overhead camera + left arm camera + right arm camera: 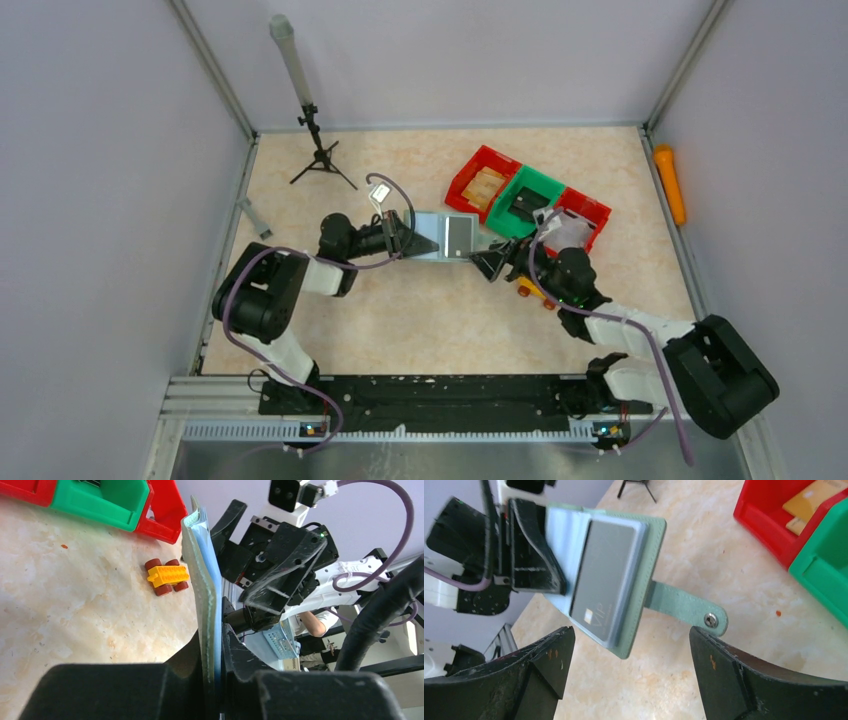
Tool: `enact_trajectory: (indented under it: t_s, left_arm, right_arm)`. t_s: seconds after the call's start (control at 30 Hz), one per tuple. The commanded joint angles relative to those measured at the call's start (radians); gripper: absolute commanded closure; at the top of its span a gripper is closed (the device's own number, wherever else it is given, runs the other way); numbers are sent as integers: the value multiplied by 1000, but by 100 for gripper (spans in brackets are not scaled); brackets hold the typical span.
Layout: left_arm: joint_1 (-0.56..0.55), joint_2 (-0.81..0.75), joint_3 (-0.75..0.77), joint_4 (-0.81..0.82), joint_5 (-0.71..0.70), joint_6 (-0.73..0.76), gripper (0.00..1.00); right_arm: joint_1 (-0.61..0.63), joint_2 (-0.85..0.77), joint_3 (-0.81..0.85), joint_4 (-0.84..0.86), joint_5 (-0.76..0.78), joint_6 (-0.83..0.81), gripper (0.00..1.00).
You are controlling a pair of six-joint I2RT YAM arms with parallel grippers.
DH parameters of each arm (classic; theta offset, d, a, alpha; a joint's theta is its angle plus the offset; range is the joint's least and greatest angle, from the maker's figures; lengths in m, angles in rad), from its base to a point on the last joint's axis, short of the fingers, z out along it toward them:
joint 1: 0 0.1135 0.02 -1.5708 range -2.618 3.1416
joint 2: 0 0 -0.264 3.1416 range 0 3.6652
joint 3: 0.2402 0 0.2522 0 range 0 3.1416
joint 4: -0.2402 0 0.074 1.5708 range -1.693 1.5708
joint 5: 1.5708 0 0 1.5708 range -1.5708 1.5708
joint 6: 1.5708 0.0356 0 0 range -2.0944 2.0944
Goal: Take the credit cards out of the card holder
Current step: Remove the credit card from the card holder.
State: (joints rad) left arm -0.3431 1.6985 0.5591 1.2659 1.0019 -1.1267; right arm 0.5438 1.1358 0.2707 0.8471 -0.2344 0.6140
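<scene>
Centre field: card holder [653, 545], pinched at the edge opposite its tab [684, 607] by your left gripper [400, 238], held aloft so the grey VIP card [606, 580] faces your right gripper [630, 632], jaws spread wide, gripping nothing, seemingly poised to pull.

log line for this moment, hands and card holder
left hand: shut on card holder | right hand: open, facing holder, not gripping | grey card: in holder

Bins [100, 507], toy car [167, 575], perhaps a tripod [320, 160]
</scene>
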Motion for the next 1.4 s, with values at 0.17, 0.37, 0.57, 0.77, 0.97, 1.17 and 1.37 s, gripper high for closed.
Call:
enact_trajectory:
  t_s: [0.17,0.37,0.57,0.77,0.97,1.17,1.37]
  left_arm:
    - [-3,-43,-7,83,-6,13,100]
    - [-4,-21,2,112,6,-13,100]
    - [-12,4,12,150,18,-44,100]
    - [-19,10,17,146,21,-41,100]
    - [-18,8,19,134,20,-35,100]
    - [-22,6,19,119,20,-26,100]
    - [-25,2,21,118,21,-21,100]
  right_arm:
    - [-7,107,53,101,-153,16,28]
    - [-13,99,44,115,-148,24,32]
    - [-31,51,-12,217,-151,52,58]
    - [-36,46,-20,241,-167,63,63]
    - [-40,48,-25,261,-184,74,73]
    - [-40,64,-19,283,-214,82,68]
    - [-40,139,6,351,-313,115,67]
